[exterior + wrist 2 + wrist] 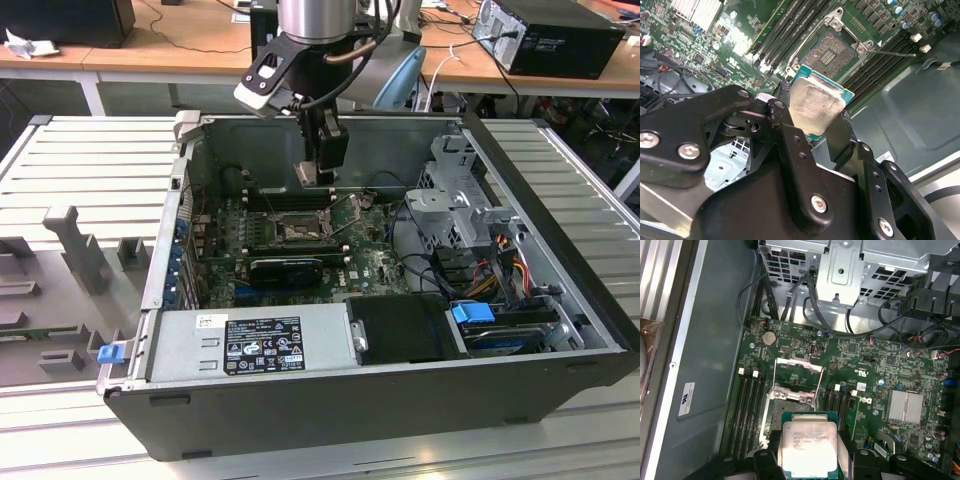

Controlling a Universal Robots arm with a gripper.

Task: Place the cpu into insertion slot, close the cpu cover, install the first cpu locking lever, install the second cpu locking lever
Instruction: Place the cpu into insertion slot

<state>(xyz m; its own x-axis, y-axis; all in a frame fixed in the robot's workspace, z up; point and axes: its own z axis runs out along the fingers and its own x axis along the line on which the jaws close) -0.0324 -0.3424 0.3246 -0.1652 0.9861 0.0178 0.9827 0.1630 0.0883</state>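
Observation:
My gripper [314, 178] hangs inside the open computer case, above the motherboard, shut on the cpu [306, 172]. In both wrist views the cpu [816, 102] [807, 444] is a square chip with a beige-grey face, clamped by its edges between my two black fingers [841, 131]. It is in the air, apart from the board. The insertion slot [298, 230] [833, 46] [789, 404] lies open just below and ahead of the chip, its contact field bare. The cpu cover [798, 366] stands raised at the slot's far side as a silvery frame.
Long black memory slots [749, 405] flank the socket on both sides. A power supply [250, 345] fills the case front, and a metal drive cage [455, 200] with cables [410, 265] stands on the exterior view's right. A silver heat sink [905, 405] sits on the board.

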